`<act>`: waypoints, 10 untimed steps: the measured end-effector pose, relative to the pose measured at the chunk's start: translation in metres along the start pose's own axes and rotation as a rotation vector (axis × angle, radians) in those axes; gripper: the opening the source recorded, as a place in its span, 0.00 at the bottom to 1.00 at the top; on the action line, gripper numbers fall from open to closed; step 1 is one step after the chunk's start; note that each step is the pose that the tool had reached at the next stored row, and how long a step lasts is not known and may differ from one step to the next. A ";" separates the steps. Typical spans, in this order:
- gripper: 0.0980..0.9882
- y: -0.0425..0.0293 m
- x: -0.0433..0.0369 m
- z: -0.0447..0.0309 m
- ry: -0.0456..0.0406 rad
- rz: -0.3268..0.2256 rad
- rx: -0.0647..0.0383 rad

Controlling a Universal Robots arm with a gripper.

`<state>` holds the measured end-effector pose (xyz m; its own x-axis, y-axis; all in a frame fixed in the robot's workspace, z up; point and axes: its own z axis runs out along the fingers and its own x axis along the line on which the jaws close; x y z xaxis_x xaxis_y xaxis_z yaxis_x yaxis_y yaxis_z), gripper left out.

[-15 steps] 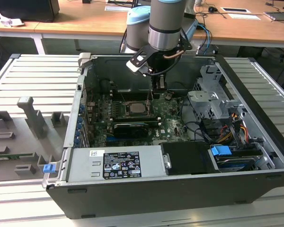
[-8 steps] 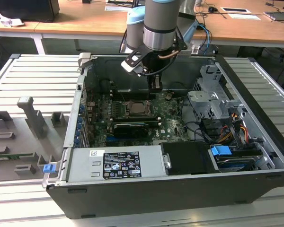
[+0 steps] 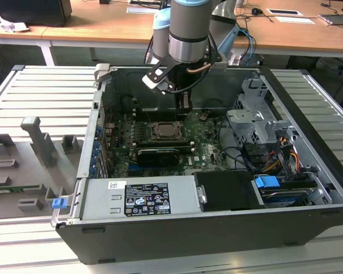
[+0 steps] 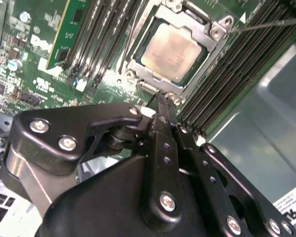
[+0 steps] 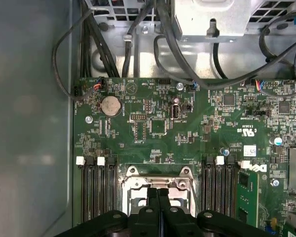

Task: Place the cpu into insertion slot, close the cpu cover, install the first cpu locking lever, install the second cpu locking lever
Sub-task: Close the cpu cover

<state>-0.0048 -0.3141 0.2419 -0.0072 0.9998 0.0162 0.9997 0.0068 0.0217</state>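
Observation:
The cpu (image 4: 171,52), a pale silver-beige square, lies in the insertion slot (image 3: 154,136) on the green motherboard. The silvery cpu cover (image 4: 140,64) lies flat around it, with the chip's face showing through the cut-out. A thin lever rod (image 4: 266,22) runs away from one corner of the socket. My black gripper (image 4: 160,96) is shut with nothing between its fingers, its tips right at the socket's edge beside the cover's hinge tabs (image 5: 158,181). In the exterior view the gripper (image 3: 184,105) hangs just behind the socket, inside the open computer case.
Black memory slots (image 5: 96,192) flank the socket on both sides, and a green memory module (image 4: 64,29) stands in one. A grey power supply box (image 3: 137,197) fills the case front. The metal drive cage (image 3: 257,123) and cables (image 5: 138,44) crowd the exterior view's right.

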 end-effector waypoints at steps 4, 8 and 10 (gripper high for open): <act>0.01 -0.0140 0.0007 0.0024 0.0052 -0.004 0.000; 0.01 -0.0267 0.0010 0.0027 0.0052 -0.004 0.000; 0.01 -0.0297 0.0010 0.0027 0.0053 -0.004 0.000</act>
<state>-0.0344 -0.3132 0.2385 -0.0108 0.9997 0.0214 0.9997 0.0103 0.0218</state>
